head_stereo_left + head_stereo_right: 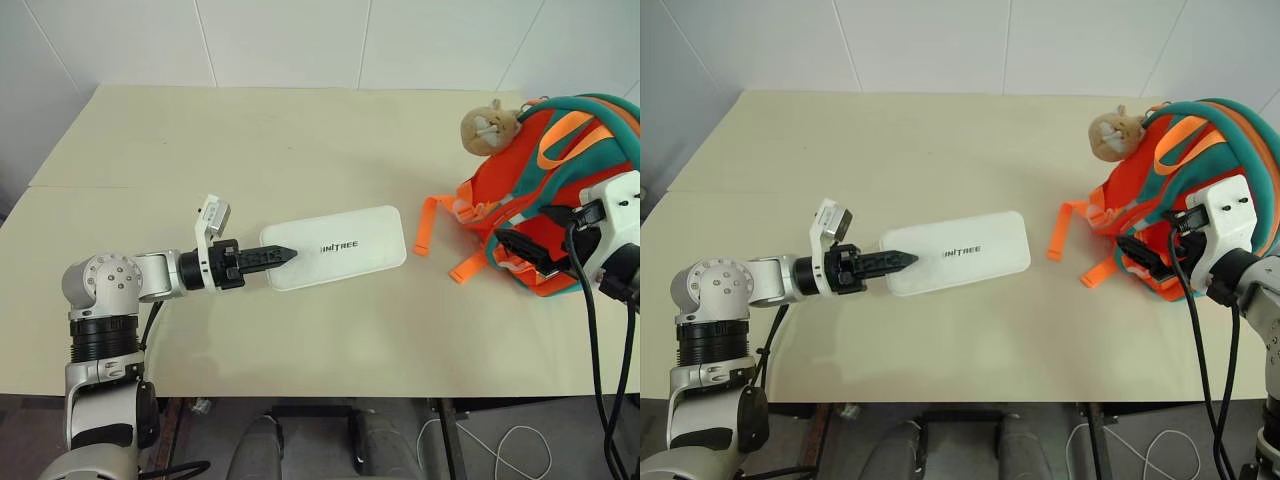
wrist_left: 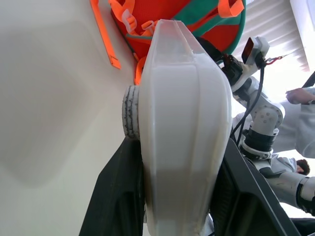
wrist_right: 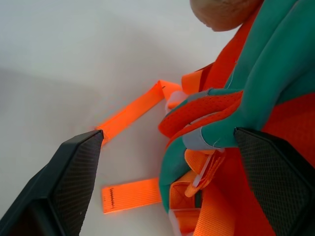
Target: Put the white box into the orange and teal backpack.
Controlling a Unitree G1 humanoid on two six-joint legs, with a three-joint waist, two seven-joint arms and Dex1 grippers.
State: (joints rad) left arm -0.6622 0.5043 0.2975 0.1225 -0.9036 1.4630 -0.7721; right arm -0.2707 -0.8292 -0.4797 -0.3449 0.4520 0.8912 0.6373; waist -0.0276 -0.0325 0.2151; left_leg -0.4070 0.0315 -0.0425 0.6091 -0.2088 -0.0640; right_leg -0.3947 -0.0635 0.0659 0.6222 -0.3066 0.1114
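Observation:
The white box point(image 1: 340, 247), flat with dark lettering on top, lies level over the middle of the table. My left gripper point(image 1: 284, 255) is shut on its near-left end; in the left wrist view the box point(image 2: 184, 123) sits between both black fingers point(image 2: 115, 196). I cannot tell whether it touches the tabletop. The orange and teal backpack point(image 1: 565, 165) stands at the table's right side. My right gripper point(image 1: 530, 255) is open against its front-left side, with a teal padded strap point(image 3: 231, 123) between the wide-apart fingers point(image 3: 74, 172).
A beige plush toy point(image 1: 488, 127) hangs at the backpack's top left. Two orange webbing straps point(image 1: 425, 225) point(image 1: 468, 268) trail onto the pale table point(image 1: 250, 140) between box and backpack. A person's sleeve point(image 2: 301, 94) shows beyond the table's right end.

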